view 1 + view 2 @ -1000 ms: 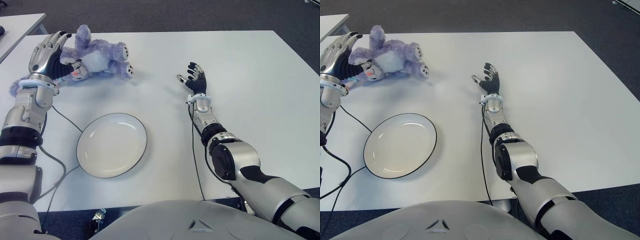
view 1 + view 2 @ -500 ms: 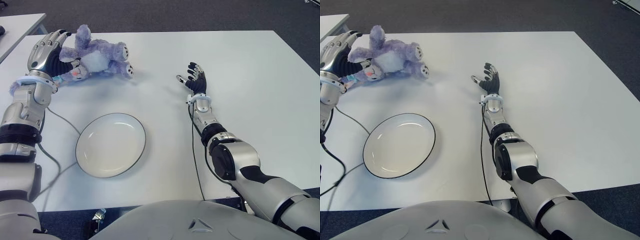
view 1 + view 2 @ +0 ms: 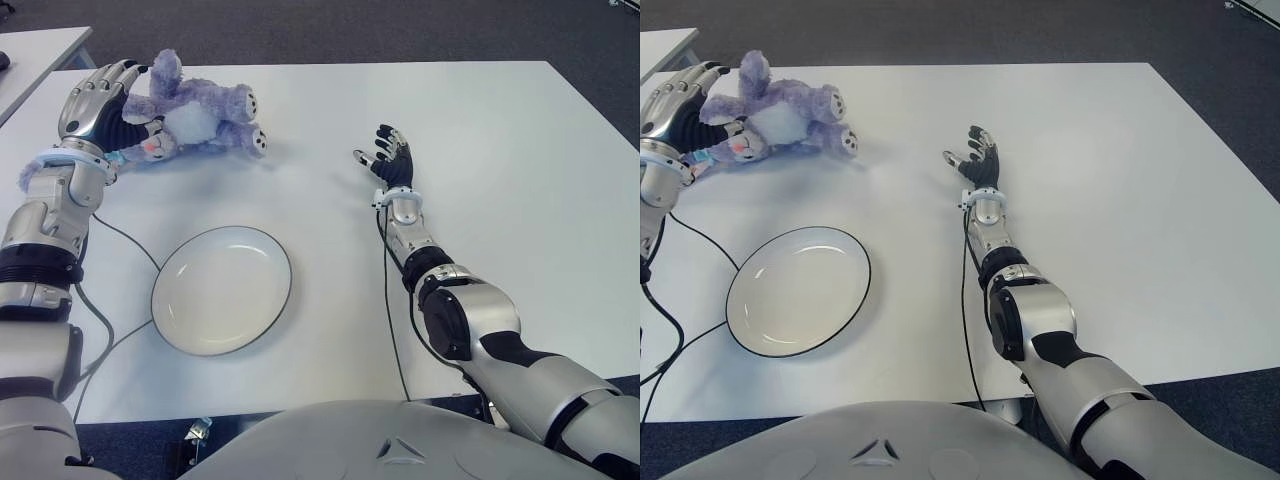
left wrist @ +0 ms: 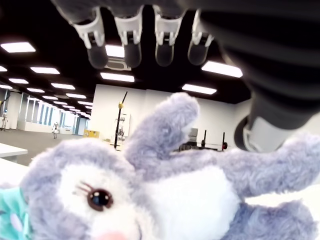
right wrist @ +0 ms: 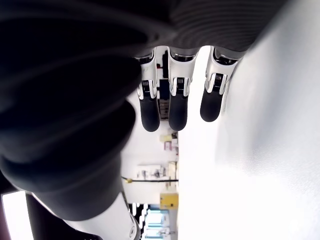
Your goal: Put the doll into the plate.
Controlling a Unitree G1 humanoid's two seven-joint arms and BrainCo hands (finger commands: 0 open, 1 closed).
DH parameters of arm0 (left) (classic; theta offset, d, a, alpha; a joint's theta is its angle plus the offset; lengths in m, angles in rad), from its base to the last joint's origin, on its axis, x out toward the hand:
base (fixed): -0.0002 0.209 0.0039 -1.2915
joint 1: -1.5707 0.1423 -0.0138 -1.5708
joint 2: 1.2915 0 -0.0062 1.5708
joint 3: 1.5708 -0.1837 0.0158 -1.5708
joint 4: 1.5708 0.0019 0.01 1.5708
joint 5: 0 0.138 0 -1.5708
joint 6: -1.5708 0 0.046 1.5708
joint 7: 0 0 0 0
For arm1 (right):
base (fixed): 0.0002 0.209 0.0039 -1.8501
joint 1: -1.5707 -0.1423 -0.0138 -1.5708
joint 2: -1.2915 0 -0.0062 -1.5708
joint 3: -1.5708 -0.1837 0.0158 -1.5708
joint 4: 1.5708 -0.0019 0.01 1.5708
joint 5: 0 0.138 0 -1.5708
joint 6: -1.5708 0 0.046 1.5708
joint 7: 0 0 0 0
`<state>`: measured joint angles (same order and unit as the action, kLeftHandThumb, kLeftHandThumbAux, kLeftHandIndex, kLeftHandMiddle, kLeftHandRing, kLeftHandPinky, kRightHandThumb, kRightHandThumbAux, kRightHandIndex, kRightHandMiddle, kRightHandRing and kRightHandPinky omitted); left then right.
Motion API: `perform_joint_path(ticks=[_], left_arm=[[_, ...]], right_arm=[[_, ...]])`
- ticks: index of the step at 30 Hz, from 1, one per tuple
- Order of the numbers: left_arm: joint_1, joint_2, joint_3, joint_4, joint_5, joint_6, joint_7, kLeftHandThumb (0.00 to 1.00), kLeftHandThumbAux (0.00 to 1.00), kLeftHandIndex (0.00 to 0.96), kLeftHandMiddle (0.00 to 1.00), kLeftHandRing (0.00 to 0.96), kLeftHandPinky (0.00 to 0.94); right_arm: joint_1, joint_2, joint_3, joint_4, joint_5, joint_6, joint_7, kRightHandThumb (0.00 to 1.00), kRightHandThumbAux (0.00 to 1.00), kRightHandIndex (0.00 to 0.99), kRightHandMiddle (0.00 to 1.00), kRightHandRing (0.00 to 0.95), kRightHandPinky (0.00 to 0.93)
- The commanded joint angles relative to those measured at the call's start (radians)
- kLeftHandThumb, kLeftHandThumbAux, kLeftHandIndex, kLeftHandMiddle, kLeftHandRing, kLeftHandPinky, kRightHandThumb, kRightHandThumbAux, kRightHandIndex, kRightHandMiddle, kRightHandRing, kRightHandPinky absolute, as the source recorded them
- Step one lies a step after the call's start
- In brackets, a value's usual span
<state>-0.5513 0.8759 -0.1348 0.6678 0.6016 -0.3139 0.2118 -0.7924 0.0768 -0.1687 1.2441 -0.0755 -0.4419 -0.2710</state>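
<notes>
A purple plush doll (image 3: pixel 195 115) with a white belly lies on its side at the far left of the white table (image 3: pixel 480 150). My left hand (image 3: pixel 100 105) is at the doll's head end, fingers (image 4: pixel 130 42) spread above the head and thumb (image 4: pixel 260 130) beside its raised arm; the hand is open, not closed around the doll (image 4: pixel 165 195). A white plate (image 3: pixel 222 290) with a dark rim stands nearer to me, with nothing in it. My right hand (image 3: pixel 388 158) shows at mid-table, right of the plate, fingers partly curled and holding nothing.
A thin cable (image 3: pixel 110 340) trails from my left arm across the table beside the plate's left rim. A corner of a second table (image 3: pixel 40 50) shows at the far left. Dark floor lies beyond the table's far edge.
My left hand has shifted slightly at the doll's head, and the cable beside the plate has swung. The doll and my right hand have kept their places.
</notes>
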Motion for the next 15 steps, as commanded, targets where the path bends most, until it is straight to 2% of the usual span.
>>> perform_joint_path(ticks=[1,15], left_arm=[[-0.026,0.012,-0.027,0.022,0.021,-0.016,-0.043,0.359,0.556,0.000,0.020,0.045,0.081],[-0.053,0.020,-0.044,0.021,0.030,-0.029,-0.086,0.318,0.557,0.000,0.016,0.044,0.052]], right_arm=[[0.180,0.177,-0.011,0.125,0.017,0.161,-0.003,0.198,0.957,0.159,0.176,0.154,0.165],[0.181,0.178,-0.005,0.125,0.013,0.159,-0.005,0.223,0.955,0.160,0.179,0.156,0.163]])
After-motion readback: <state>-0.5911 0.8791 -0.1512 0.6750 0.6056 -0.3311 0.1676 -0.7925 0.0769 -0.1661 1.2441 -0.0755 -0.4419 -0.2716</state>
